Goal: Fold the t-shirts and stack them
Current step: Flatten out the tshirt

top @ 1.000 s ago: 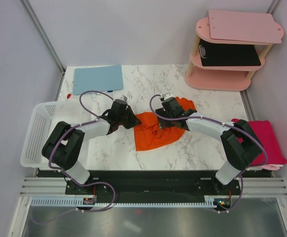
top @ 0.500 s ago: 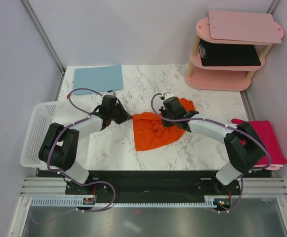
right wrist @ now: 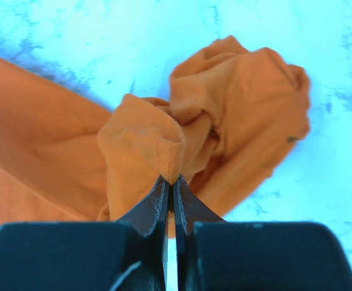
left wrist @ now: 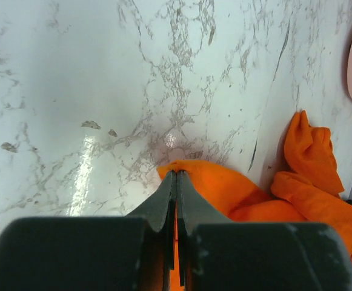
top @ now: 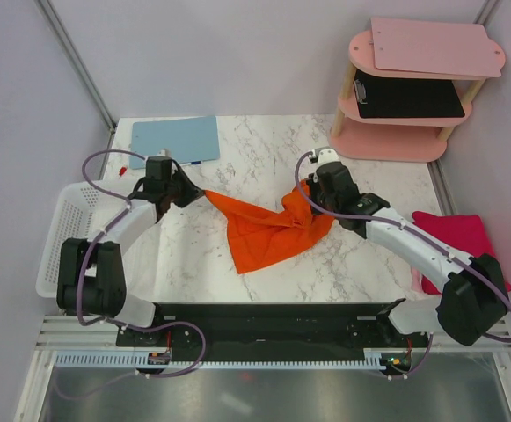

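The left tool (top: 193, 191) is clamped on a corner of the orange t-shirt (top: 268, 230), and the right tool (top: 311, 192) pinches a stitched hem. Held apart, they likely mean to spread the soft, crumpled cloth over the middle of the marble surface (top: 264, 158). The magenta t-shirt (top: 463, 243) lies at the right edge.

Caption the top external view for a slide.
Left gripper and right gripper pinch opposite ends of the orange t-shirt over the marble table.
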Action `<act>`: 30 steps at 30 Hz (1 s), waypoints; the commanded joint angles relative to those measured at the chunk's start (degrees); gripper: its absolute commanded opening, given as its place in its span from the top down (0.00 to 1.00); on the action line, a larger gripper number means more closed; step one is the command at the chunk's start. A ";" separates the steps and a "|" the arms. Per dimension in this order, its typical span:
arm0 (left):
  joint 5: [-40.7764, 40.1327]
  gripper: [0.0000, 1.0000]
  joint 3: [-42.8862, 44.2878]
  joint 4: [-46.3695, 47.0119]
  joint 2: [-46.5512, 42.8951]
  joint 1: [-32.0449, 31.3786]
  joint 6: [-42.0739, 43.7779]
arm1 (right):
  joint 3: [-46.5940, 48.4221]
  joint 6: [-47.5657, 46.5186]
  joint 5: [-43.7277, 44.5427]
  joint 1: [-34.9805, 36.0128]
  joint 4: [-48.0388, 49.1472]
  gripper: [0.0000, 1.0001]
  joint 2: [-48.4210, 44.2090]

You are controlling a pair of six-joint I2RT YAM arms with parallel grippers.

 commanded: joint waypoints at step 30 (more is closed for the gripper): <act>-11.95 0.98 25.93 -31.72 -28.21 7.11 19.39 | 8.73 -1.72 14.92 -3.24 -8.38 0.76 -28.04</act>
